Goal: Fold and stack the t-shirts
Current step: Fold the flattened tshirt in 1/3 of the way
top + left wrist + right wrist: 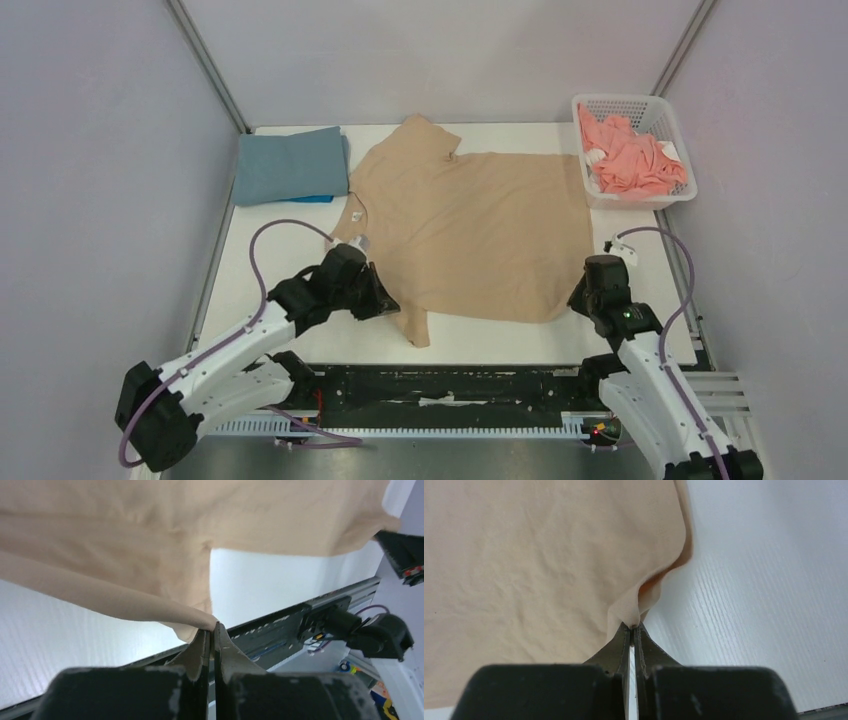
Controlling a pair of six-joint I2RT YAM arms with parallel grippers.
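The tan t-shirt [470, 230] lies spread flat in the middle of the table, collar to the left. My left gripper [388, 304] is shut on its near left edge by the near sleeve; the left wrist view shows the pinched cloth [150, 555] at the gripper's tips [214, 628]. My right gripper [578, 292] is shut on the shirt's near right hem corner, seen in the right wrist view [549, 565] at the gripper's tips [632, 626]. A folded grey-blue t-shirt [290, 163] lies on a bright blue one [318, 198] at the back left. The coral pink t-shirt [630, 158] is bunched in the basket.
A white lattice basket [668, 130] stands at the back right corner. A black rail [450, 385] runs along the table's near edge between the arm bases. Grey walls and metal posts enclose the table on three sides.
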